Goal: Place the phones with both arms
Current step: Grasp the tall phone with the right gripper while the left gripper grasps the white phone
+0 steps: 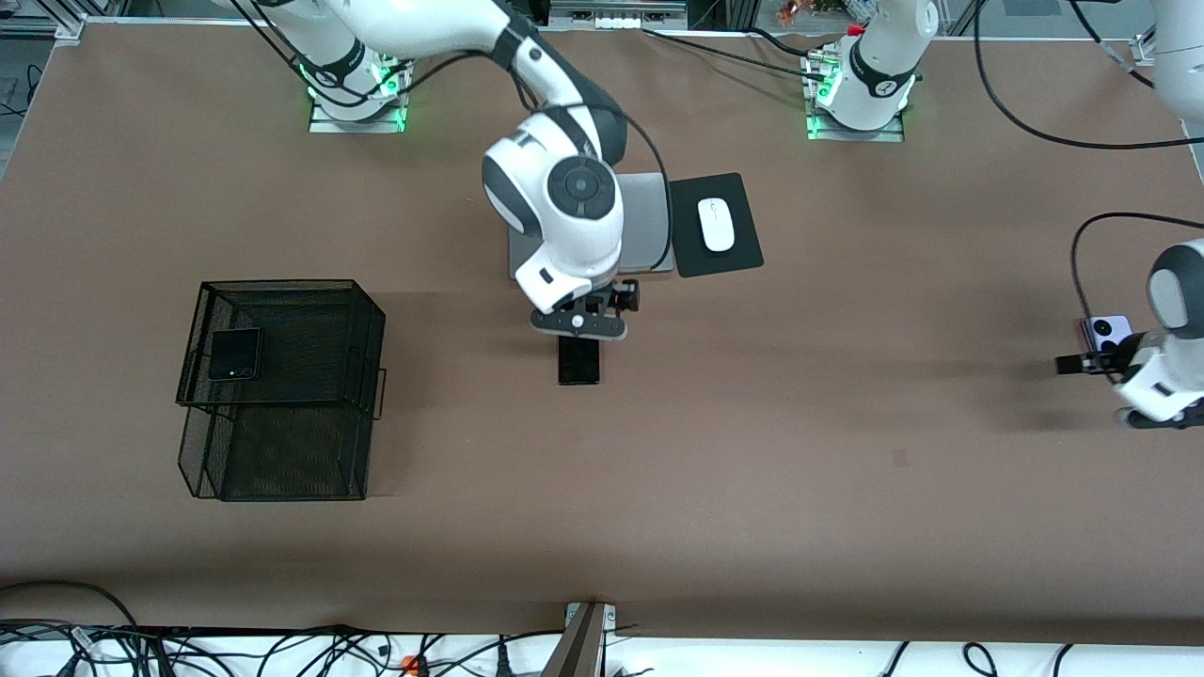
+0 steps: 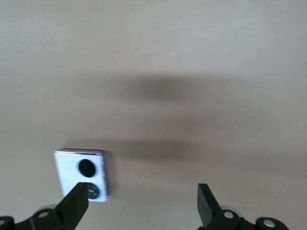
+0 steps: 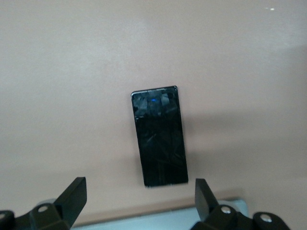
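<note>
A long slim black slab phone (image 1: 578, 362) lies flat on the table at its middle. My right gripper (image 1: 578, 340) hangs open high above the slab's end nearest the laptop. In the right wrist view the slab (image 3: 159, 136) lies lengthwise ahead of the open right gripper (image 3: 140, 189), untouched. A lavender-white square phone with two black circles (image 1: 1108, 331) lies at the left arm's end of the table. My left gripper (image 1: 1091, 360) is open beside it. In the left wrist view one fingertip (image 2: 79, 194) overlaps the phone (image 2: 84, 175). A black flip phone (image 1: 233, 354) lies in the mesh basket (image 1: 282, 385).
The black wire basket stands at the right arm's end of the table. A grey laptop (image 1: 649, 226) lies under the right arm's wrist, with a white mouse (image 1: 716, 225) on a black pad (image 1: 724, 259) beside it. The laptop's edge shows in the right wrist view (image 3: 168, 218).
</note>
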### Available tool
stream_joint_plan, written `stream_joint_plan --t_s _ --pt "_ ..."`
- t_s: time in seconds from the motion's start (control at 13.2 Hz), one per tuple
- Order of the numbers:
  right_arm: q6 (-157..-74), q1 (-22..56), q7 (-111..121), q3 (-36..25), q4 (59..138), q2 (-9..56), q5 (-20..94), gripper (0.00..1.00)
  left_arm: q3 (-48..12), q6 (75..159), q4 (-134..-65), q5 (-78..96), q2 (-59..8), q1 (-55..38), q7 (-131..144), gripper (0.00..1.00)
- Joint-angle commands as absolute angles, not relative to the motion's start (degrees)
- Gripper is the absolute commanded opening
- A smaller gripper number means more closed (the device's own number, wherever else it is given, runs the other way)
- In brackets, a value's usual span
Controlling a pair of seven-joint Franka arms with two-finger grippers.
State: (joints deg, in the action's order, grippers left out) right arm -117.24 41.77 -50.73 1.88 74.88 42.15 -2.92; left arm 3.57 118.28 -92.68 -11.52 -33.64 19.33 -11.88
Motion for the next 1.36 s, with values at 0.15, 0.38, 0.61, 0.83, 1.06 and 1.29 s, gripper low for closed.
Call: stream_joint_plan --t_s 0.15,0.38,0.61,0.83,1.06,1.29 --pt "-127.4 41.3 -48.7 2.2 81.1 45.9 -4.1 1.0 2.1 129.3 -93.9 -11.8 -37.1 27.8 -18.1 1.0" --pt "-129.3 41.3 -48.7 2.2 81.1 48.4 -5.9 1.0 1.2 129.7 -93.8 -5.3 -38.2 32.5 -25.8 1.0" --pt "-130.1 41.4 -48.8 2.2 81.1 49.7 -5.9 1.0 1.2 130.1 -93.9 1.3 -39.7 34.0 -32.8 1.0" --pt "-131.2 41.6 -48.8 2.2 81.1 50.4 -6.0 1.0 1.4 133.4 -94.0 0.5 -40.0 34.0 -33.1 1.0" --pt "-131.4 41.5 -47.0 2.2 81.1 50.5 -5.9 0.58 1.4 135.2 -94.7 0.6 -41.3 34.8 -33.1 1.0" --pt "-131.3 41.2 -46.0 2.2 80.7 50.2 -5.8 0.0 1.4 135.5 -96.0 0.5 -41.3 34.9 -33.0 1.0"
